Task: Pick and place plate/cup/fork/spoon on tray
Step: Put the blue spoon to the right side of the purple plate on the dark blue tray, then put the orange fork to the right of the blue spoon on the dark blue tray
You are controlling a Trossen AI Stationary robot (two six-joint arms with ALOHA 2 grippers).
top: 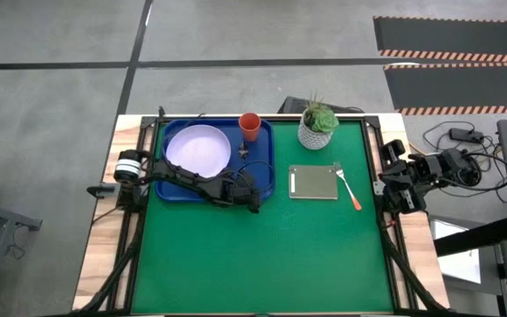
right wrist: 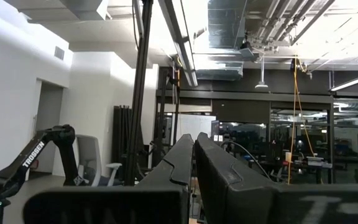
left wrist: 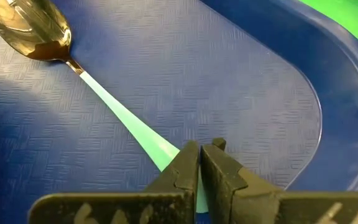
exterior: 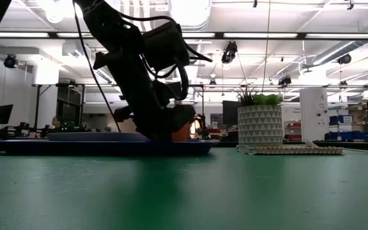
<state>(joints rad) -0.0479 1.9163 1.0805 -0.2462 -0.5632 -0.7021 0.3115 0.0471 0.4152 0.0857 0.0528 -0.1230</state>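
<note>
**Spoon held down on the tray, fork alone on the open mat**

The green tabletop is bare across its whole near half, leaving wide room there for either arm. The blue tray sits at the far left corner, its long edge running close along the far edge of the tabletop. The plate fills the tray's left part, lying flat and reaching almost to the rim on the left and far sides. The grey-green pad lies to the right of the tray, apart from it, with a clear strip of green between the two. The potted plant stands just beyond the pad, near the far edge. The cup stands upright in the tray's far right corner, close to the rim and just beside the plate.

The left gripper is low over the tray's right part, its jaws closed tight on the pale blue handle of the spoon. The spoon's bowl lies on the tray floor, and the tray's rounded corner and raised rim curve close by. The fork lies on the tabletop at the pad's right edge, angled, its orange handle pointing toward the near right. The right gripper waits off the tabletop's right edge, jaws pressed together on nothing.
</note>
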